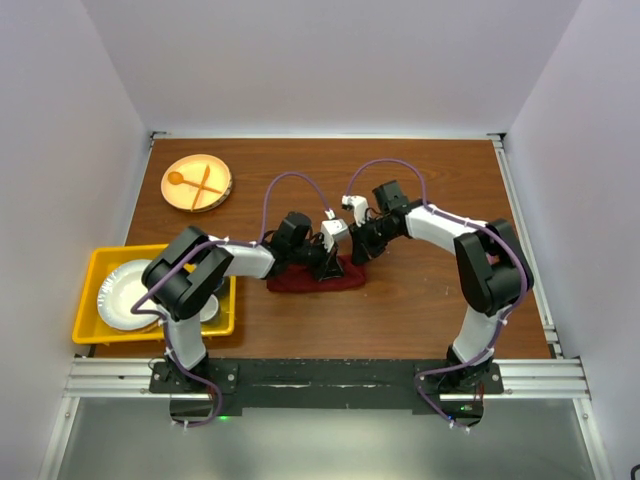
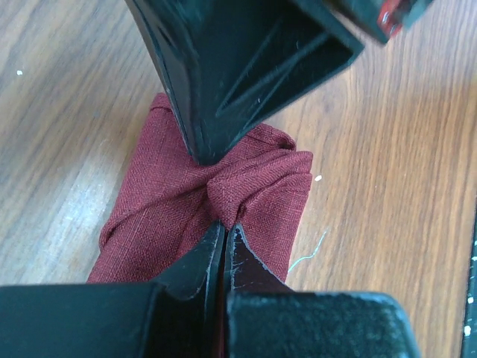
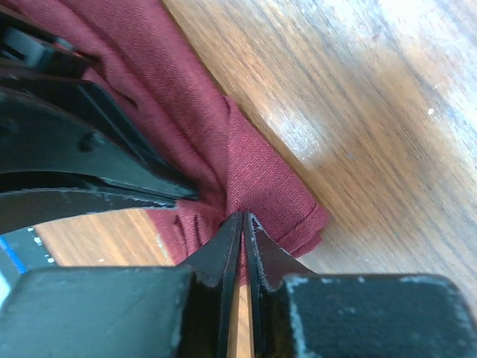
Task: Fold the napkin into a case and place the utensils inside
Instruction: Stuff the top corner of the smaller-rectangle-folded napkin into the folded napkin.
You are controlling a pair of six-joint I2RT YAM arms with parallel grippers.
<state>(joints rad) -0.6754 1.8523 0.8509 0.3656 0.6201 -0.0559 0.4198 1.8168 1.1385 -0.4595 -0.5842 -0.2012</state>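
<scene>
Napkin (image 2: 164,216), bunched, left hand (image 2: 223,230) clamped tight on it, right hand just by it

Bunched maroon napkin (image 1: 300,281) mid-tabletop toward the near edge, left gripper (image 1: 333,268) and right gripper (image 1: 353,256) meeting over its right end, yellow bin (image 1: 88,300) at the left edge, wooden plate (image 1: 216,170) by the far-left corner.
</scene>
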